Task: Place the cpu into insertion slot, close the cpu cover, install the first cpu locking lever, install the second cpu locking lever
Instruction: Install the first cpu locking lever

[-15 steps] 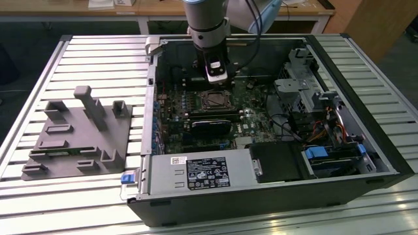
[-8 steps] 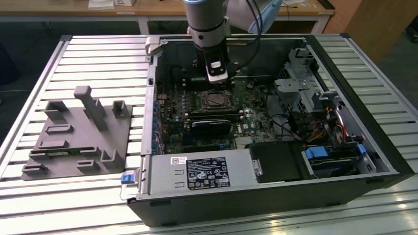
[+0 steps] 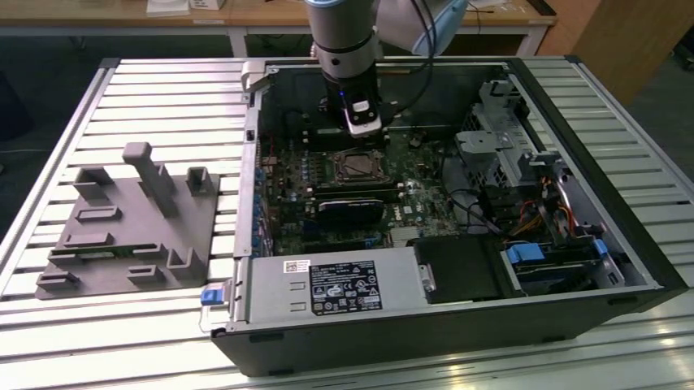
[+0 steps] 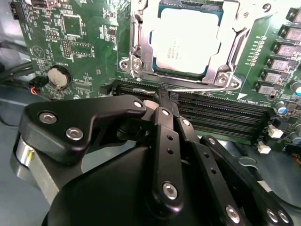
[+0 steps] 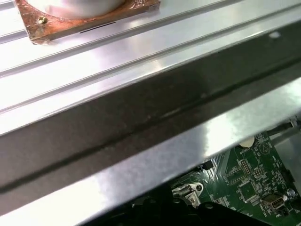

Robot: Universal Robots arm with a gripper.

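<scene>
The cpu (image 4: 187,43) sits seated in the insertion slot (image 4: 141,66) on the green motherboard (image 4: 80,42), its pale silver face up and level. The cpu cover (image 4: 233,44) lies flat over it, its silver frame ringing the chip on all sides with the centre cut-out leaving the face bare. In the exterior view the same socket (image 3: 355,166) lies near the middle of the motherboard, inside the open computer case (image 3: 639,268).

The gripper (image 4: 162,94) hangs just short of the socket's near edge, above the long black memory slots (image 4: 221,117) that run alongside the socket. Its black fingers (image 4: 164,122) are drawn together to a narrow point, with nothing between them. A thin metal locking lever (image 4: 207,85) runs along the socket edge closest to the fingertips, just beyond them. In the exterior view the gripper (image 3: 365,138) stands upright under the arm (image 3: 341,36), toward the case's far wall.

Room around the socket is tight: memory slots on one side, a row of small components on another, and the case wall (image 5: 141,117) close behind the wrist. The case rests on a ribbed metal table (image 3: 162,89), with a grey fixture (image 3: 130,227) well apart near the table edge at the exterior view's left.
</scene>
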